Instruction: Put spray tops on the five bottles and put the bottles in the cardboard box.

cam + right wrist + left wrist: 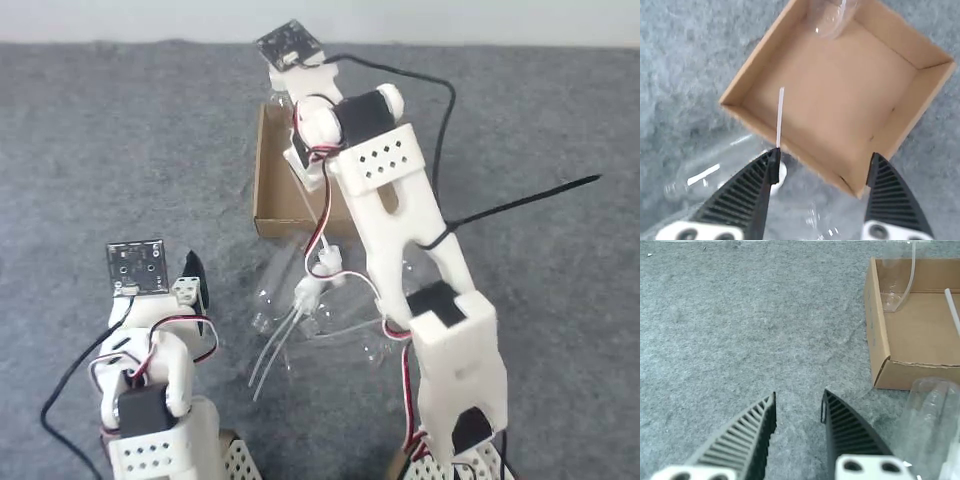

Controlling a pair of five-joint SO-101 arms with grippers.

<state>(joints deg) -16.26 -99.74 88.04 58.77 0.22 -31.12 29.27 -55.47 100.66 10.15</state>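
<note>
The cardboard box (268,190) sits on the grey carpet at mid-table. One clear bottle (830,17) lies in it against a wall, also seen as a bottle (892,295) with a tube inside. My right gripper (824,159) hangs open over the box's (840,100) near rim, nothing between its fingers; a thin white dip tube (780,117) rises past one fingertip. Several clear bottles (290,295) and a white spray top (312,290) with long tubes lie in front of the box. My left gripper (799,405) is open low over bare carpet, left of the box (880,340).
The right arm (400,220) stretches over the pile of bottles and hides part of the box. A clear bottle (932,420) lies close beside the left gripper. Grey carpet (100,150) covers the table to the left and right.
</note>
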